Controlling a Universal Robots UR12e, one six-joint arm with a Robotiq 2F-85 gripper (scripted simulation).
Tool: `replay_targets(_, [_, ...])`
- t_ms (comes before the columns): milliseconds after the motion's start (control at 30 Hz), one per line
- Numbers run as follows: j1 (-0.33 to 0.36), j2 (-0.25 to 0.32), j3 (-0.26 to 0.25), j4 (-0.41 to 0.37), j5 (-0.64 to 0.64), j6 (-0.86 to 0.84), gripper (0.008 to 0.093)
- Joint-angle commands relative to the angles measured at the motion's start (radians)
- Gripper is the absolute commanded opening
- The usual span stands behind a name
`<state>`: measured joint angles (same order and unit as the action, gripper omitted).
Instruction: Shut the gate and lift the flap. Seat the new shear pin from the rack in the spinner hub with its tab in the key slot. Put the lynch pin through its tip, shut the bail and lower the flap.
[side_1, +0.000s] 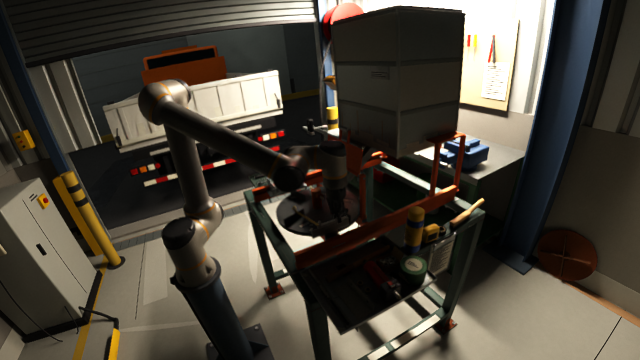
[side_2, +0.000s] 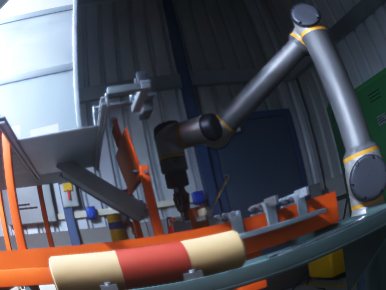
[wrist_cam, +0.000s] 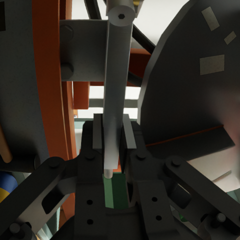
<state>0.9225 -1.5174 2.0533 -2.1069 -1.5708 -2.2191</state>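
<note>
A long grey steel rod (wrist_cam: 116, 85), a lever or pin with a round socket-head end, runs straight away from me, and my gripper (wrist_cam: 112, 130) has closed on its near end. My gripper (side_1: 336, 216) points down over the dark spinner disc (side_1: 314, 215) on the stand. The orange flap (side_2: 131, 160) stands raised beside my gripper (side_2: 182, 207). The dark disc (wrist_cam: 190, 95) fills the right of the wrist camera. The hub, rack and lynch pin are hidden.
The big grey hopper (side_1: 398, 75) overhangs the green stand (side_1: 370, 260), with orange frame bars (side_1: 372, 227) close around my wrist. A red and cream roller (side_2: 150, 262) lies in the foreground. A blue vice (side_1: 465, 152) sits on the bench to the right.
</note>
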Motion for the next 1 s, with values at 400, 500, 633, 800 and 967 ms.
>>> replay_targets(400, [0.000,-0.003,-0.004,0.006,0.000,0.000,0.0080])
replay_targets(500, [0.000,-0.008,-0.010,0.016,0.000,0.000,0.0080])
replay_targets(633, [0.000,-0.018,-0.022,0.037,0.000,0.000,0.0080])
replay_targets(800, [0.000,-0.032,-0.040,0.069,0.000,0.000,0.0080])
replay_targets(967, [0.000,-0.043,-0.056,0.097,0.000,0.000,0.0080])
